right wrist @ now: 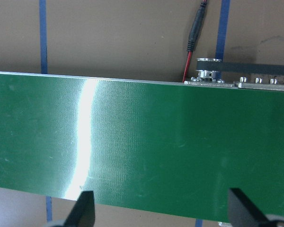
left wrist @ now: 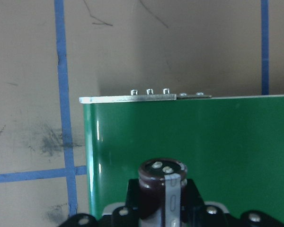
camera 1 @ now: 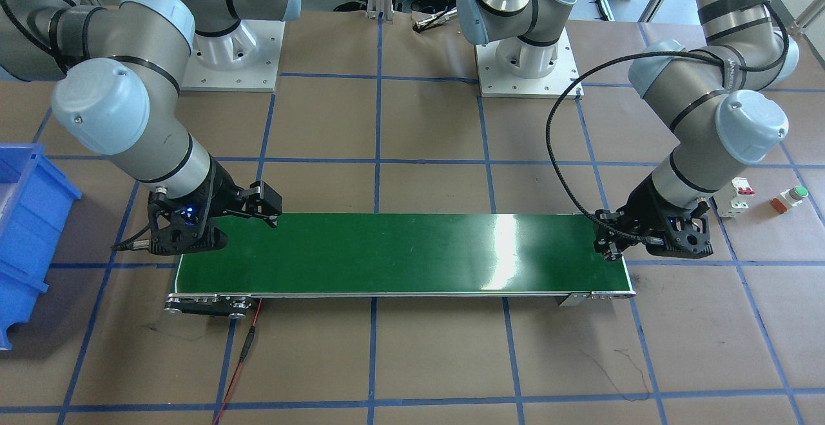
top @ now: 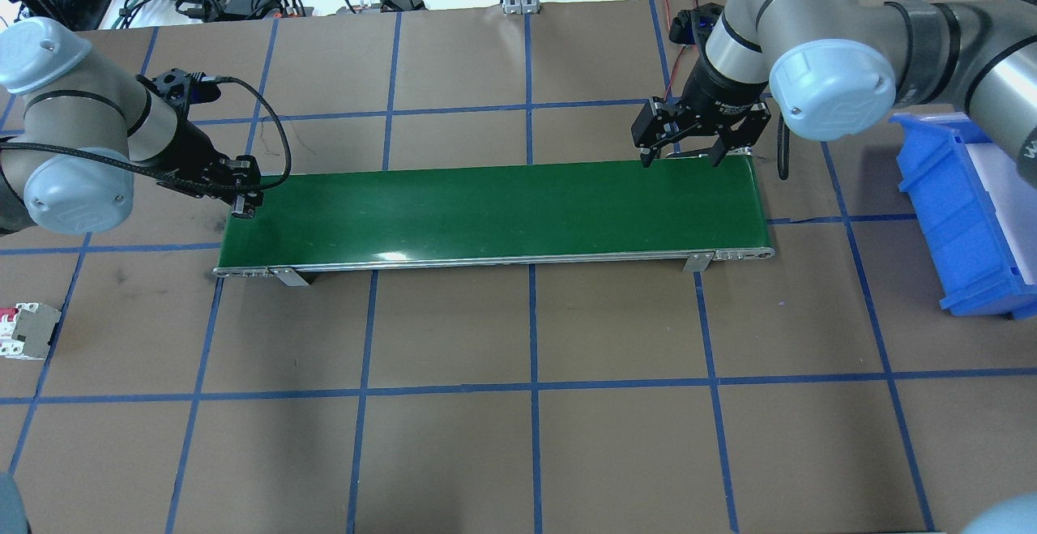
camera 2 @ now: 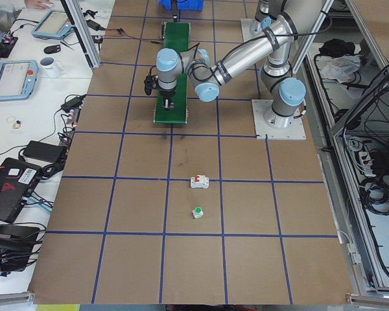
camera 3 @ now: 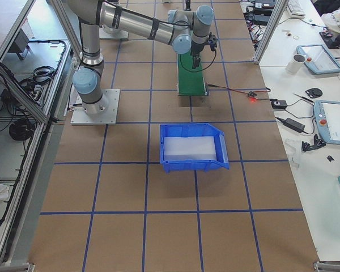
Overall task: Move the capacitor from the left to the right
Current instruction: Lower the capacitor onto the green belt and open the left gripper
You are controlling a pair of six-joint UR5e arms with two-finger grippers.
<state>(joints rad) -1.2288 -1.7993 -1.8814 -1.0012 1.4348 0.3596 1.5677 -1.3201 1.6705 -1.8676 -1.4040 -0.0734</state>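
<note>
Capacitor [left wrist: 163, 187] is in the left hand [top: 243, 200]. The left wrist view shows it clamped low in frame, with its silvery terminal end and light stripe visible. It hangs over the left end of the green conveyor belt [top: 486, 210], close to the end rail and its screws. You can't tell from these views whether it touches the belt.

Why there, my read: the belt does the left-to-right transport, so the left arm only has to set the part on its own end. That would also explain the right hand [top: 679, 145] moving over the belt's far end, on the blue bin [top: 956, 202] side. It looks set to take the part on arrival.

Hands:
- **Left:** closed to the capacitor's width, gripping it by the body.
- **Right:** spread wide, holding nothing. Its fingers [right wrist: 83, 210] sit well apart at the bottom of the right wrist view, with only bare belt between them.

Circuit breaker [camera 1: 741, 194] and push button [camera 1: 791, 198] sit on the tabletop [top: 527, 437] past the left arm, apart from the belt. Neither is part of this move.

Risk you should watch: it's a stubby cylinder. Laid on its side it could roll toward the belt's edge, so set it down gently and well inboard.
</note>
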